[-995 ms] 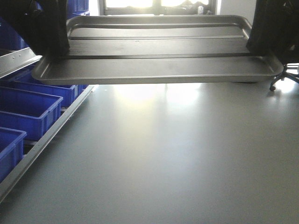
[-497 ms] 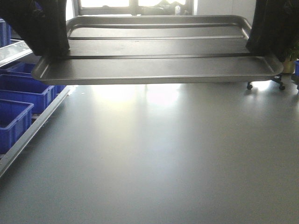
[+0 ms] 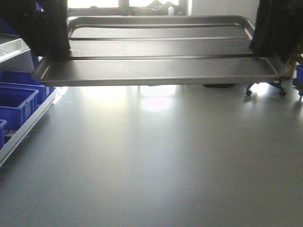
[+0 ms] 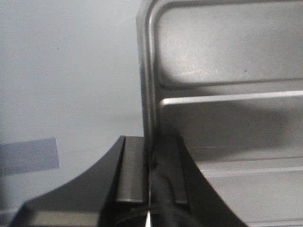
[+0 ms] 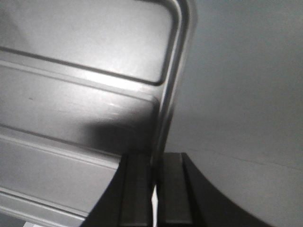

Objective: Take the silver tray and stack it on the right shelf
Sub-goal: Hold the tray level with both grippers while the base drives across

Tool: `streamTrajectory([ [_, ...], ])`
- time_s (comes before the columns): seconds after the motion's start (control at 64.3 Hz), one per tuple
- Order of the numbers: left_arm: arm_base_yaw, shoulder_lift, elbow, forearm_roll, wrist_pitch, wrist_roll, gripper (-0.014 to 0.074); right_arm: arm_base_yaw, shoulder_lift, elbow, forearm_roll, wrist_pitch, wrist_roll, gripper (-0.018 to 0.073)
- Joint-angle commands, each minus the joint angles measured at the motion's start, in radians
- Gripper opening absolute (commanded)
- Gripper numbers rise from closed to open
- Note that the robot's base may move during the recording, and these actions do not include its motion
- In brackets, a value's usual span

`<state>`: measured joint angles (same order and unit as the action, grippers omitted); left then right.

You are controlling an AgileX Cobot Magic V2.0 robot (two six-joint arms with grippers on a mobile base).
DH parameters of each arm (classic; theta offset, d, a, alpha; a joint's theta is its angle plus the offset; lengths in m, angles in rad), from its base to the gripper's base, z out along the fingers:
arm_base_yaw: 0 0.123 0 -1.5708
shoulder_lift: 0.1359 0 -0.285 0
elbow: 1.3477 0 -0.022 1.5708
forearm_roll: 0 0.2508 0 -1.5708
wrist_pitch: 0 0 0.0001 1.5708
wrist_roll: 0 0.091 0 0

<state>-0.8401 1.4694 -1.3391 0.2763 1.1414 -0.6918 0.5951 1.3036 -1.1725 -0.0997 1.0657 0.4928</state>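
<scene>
A: What is different now?
B: The blue bins (image 3: 16, 101) slide off toward the left edge, and the chair (image 3: 265, 87) at the right comes further into view. So the robot is turning right, toward another shelf, I think. The bins' shelf still shows at the left.
A: And the silver tray (image 3: 161, 71)?
B: Same spot, across the top of the front view, up off the floor (image 3: 156, 165). The left gripper (image 4: 151, 151) pinches its left rim, and the right gripper (image 5: 155, 165) pinches its right rim.
</scene>
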Motion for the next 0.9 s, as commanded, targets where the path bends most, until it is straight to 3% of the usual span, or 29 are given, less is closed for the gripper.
streamTrajectory([
  [0.0, -0.014, -0.037, -0.025, 0.010, -0.018, 0.030, -0.0101, 0.001, -0.034, -0.032, -0.017, -0.075, -0.027, 0.0057],
  [0.886, -0.014, -0.037, -0.025, 0.006, -0.018, 0.030, -0.0101, 0.001, -0.032, -0.032, -0.017, -0.075, -0.027, 0.0057],
])
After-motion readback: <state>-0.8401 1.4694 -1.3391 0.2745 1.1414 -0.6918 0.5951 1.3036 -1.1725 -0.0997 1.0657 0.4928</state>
